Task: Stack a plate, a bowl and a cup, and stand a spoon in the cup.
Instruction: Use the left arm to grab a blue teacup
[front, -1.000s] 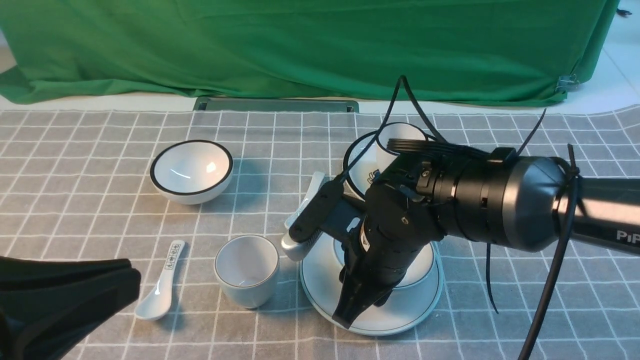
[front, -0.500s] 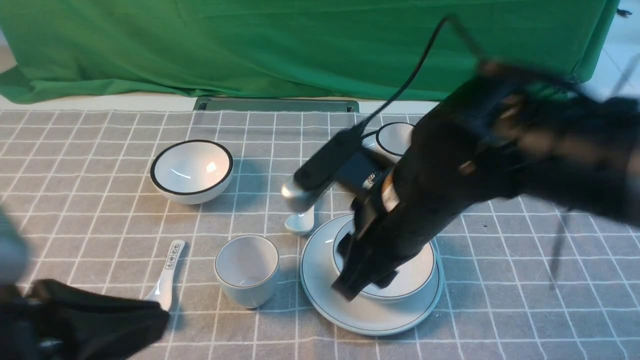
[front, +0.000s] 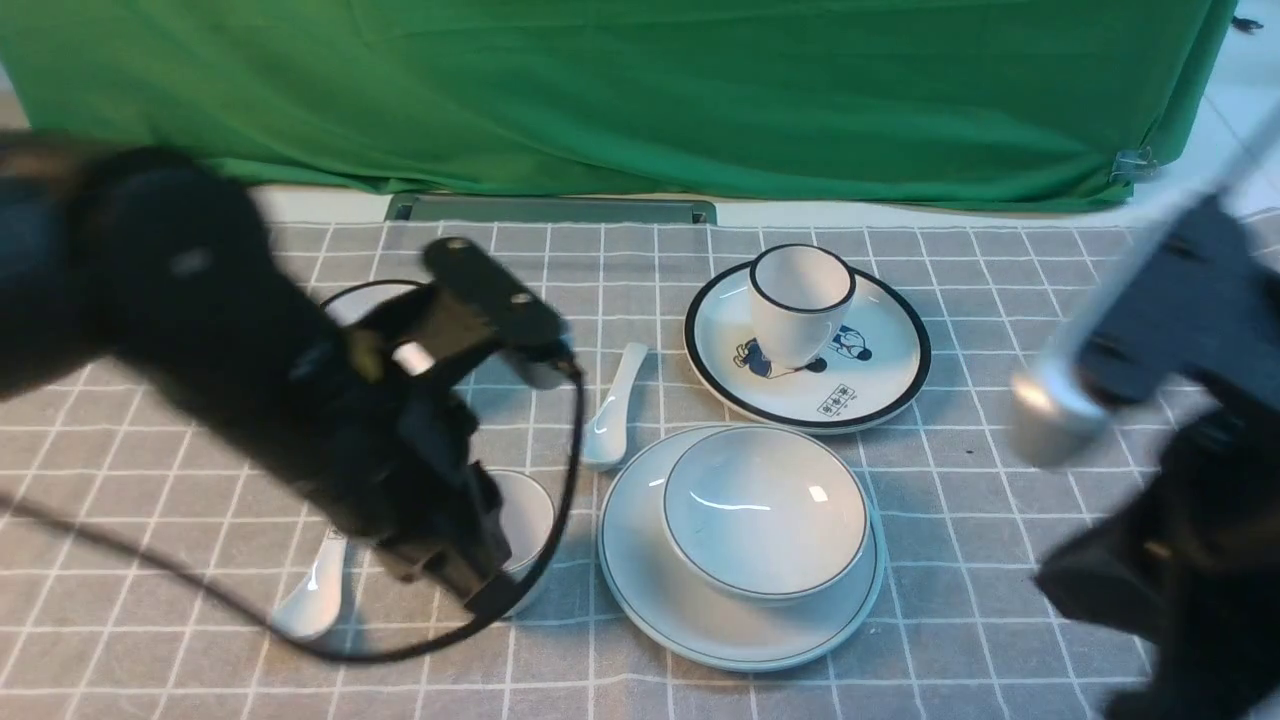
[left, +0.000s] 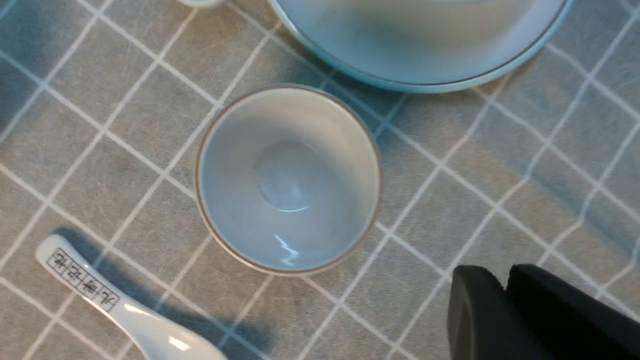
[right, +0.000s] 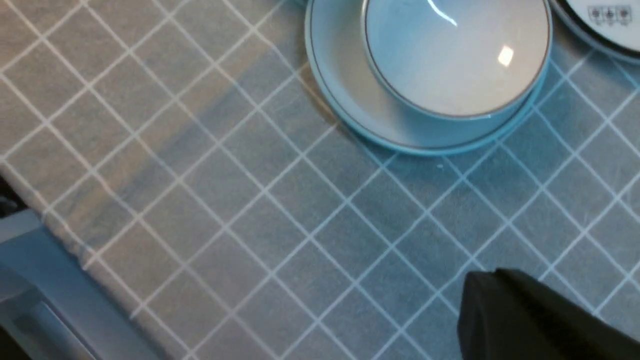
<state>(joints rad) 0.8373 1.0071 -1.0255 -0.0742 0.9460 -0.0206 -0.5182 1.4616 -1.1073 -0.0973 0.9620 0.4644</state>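
1. Front view: a wide, shallow white ceramic bowl (front: 765, 510) sits in a large plain white round plate (front: 640, 590) at lower centre. A small white handleless cup (front: 527, 508) stands just left of the plate, partly hidden by the blurred left gripper (front: 470, 580). A short plain white ceramic spoon (front: 610, 420) lies on the grey checked cloth (front: 960, 520) by the plate's upper left edge. The right gripper (front: 1090, 590) is a blur at lower right.
2. Left wrist view: the cup is empty at centre. The left fingers (left: 475, 315), at lower right, are pressed together and grasp nothing.
3. Right wrist view: the bowl in the plate is at the top. The right fingers (right: 525, 315), at lower right, are clenched and empty.

The blurred left arm (front: 230, 370) hides most of the cup (front: 527, 510) and the black-rimmed bowl (front: 352, 298); the right arm (front: 1200, 500) is smeared and cut off by the front view's edge
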